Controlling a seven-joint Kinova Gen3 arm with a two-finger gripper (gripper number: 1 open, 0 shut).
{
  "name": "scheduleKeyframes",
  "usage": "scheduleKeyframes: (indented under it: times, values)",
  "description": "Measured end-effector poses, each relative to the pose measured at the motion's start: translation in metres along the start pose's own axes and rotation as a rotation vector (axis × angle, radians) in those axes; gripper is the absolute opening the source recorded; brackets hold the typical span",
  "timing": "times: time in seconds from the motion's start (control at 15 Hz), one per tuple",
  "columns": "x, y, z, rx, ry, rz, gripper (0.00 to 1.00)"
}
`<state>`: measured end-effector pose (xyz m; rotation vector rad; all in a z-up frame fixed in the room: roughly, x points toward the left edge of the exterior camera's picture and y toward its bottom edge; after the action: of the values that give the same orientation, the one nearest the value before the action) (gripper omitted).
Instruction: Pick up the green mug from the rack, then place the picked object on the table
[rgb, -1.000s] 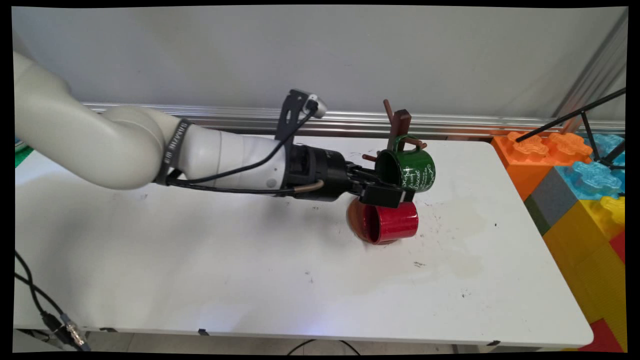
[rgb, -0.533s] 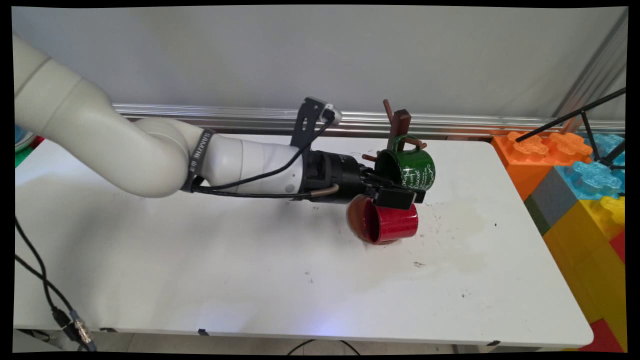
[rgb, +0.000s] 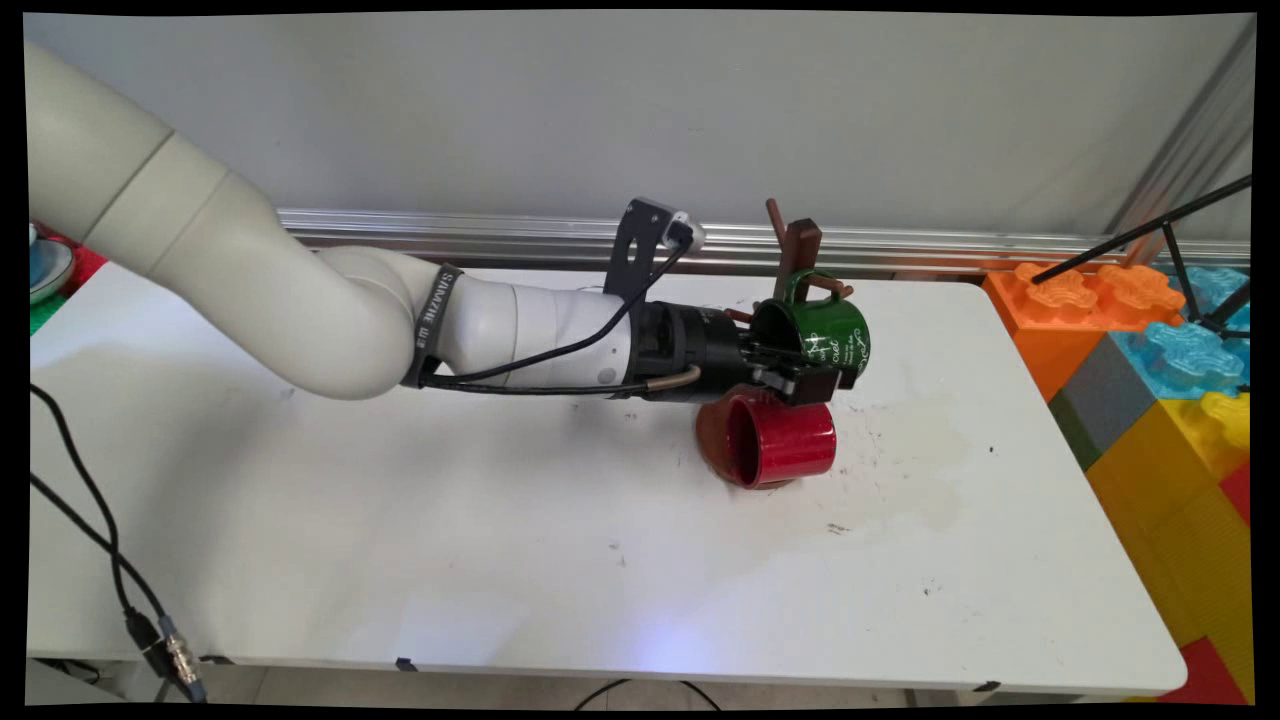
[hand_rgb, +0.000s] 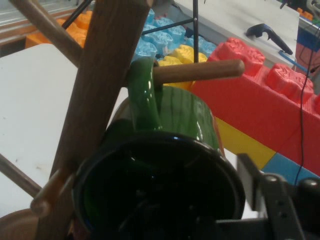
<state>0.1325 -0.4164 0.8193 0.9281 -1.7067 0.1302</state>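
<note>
From nine o'clock my claw (rgb: 808, 378) reaches the green mug (rgb: 828, 335) hung by its handle on a peg of the wooden rack (rgb: 798, 250), one finger inside its mouth though I cannot tell the grip, with the red mug (rgb: 782, 446) hung on a lower peg at six o'clock of it.

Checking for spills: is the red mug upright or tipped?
Tipped. The red mug hangs sideways from a peg of the rack, mouth facing left.
</note>
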Motion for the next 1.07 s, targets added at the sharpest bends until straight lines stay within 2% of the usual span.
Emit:
scheduleKeyframes:
  times: [0.6, 1.07]
  values:
    - [0.002, 0.003, 0.003, -0.018, 0.01, -0.008, 0.0]
    - [0.019, 0.013, -0.005, -0.042, 0.028, -0.012, 0.0]
